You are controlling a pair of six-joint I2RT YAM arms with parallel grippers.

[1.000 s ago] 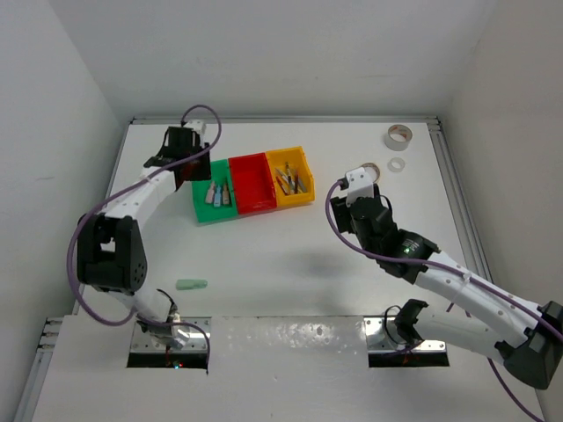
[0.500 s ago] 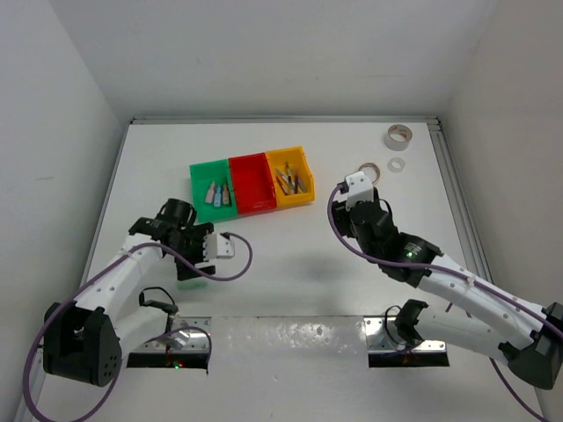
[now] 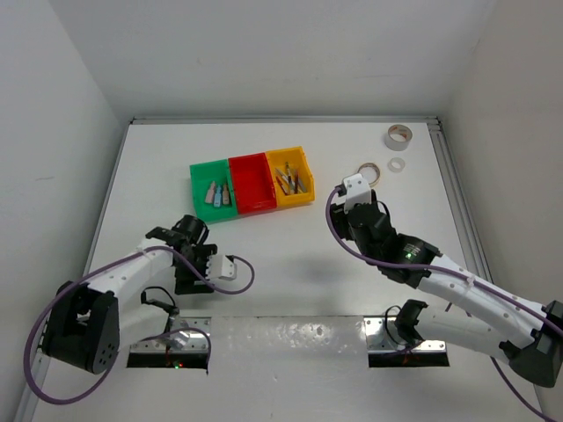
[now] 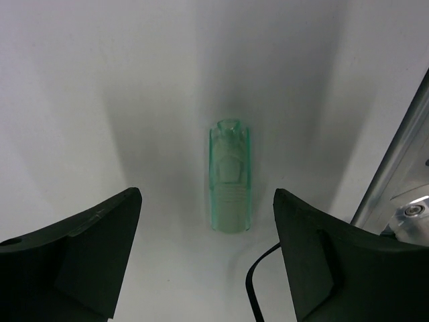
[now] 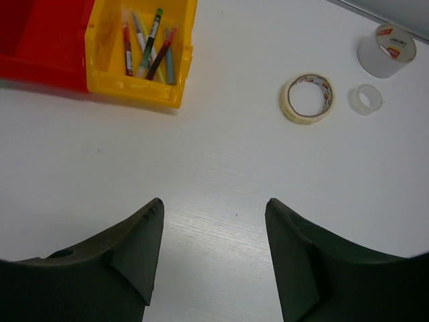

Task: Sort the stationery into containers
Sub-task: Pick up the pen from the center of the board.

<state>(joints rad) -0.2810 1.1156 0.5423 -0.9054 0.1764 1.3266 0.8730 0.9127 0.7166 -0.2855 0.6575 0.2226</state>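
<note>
A translucent green pastel piece [image 4: 230,178] lies on the white table, just ahead of and between my left gripper's [image 4: 206,194] open jaws, untouched. In the top view my left gripper [image 3: 190,277] hangs over that spot near the front left and hides the piece. The green bin [image 3: 195,189] holds several pastel pieces, the red bin [image 3: 252,185] looks empty, and the yellow bin [image 3: 296,200] holds several pens [image 5: 144,43]. My right gripper [image 5: 214,201] is open and empty above bare table, right of the bins. Tan [image 5: 307,98], white [image 5: 366,99] and grey [image 5: 385,50] tape rolls lie at the back right.
A metal rail [image 4: 402,168] and a black cable [image 4: 268,268] lie close to the right of the green piece. The arms' base plates [image 3: 290,338] line the near table edge. White walls enclose the table on three sides.
My left arm has swung from the green bin back to the front left and come down over the green piece. My right arm has barely shifted.
</note>
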